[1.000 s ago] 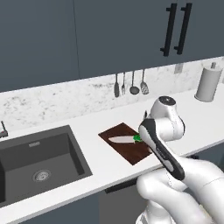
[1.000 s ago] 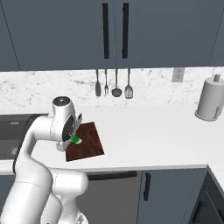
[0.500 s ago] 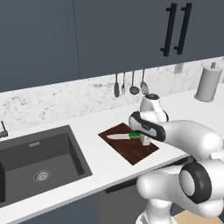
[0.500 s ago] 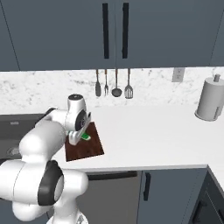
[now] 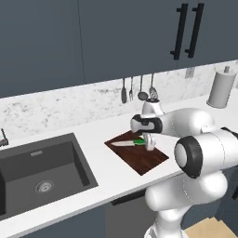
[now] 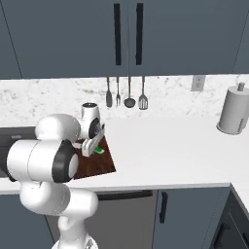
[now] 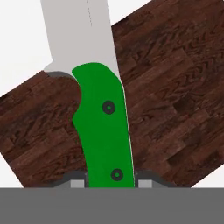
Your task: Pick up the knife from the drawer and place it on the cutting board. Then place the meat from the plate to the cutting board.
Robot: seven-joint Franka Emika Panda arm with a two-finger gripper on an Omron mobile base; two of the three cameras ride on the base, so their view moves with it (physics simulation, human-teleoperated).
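Over cutting board | gripper clamps knife handle | blade overhangs counter

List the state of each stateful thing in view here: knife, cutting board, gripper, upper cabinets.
knife: held by its green handle, low over the board, blade reaching past the board's edge.
cutting board: flat on the counter, nothing else on it.
gripper: fingers shut on the knife handle.
upper cabinets: doors closed.

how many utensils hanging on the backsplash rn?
4, in a row on the wall behind the cutting board: a dark spatula-like one leftmost, a fork, a ladle, and a slotted turner rightmost. None looks hidden in the right base view.
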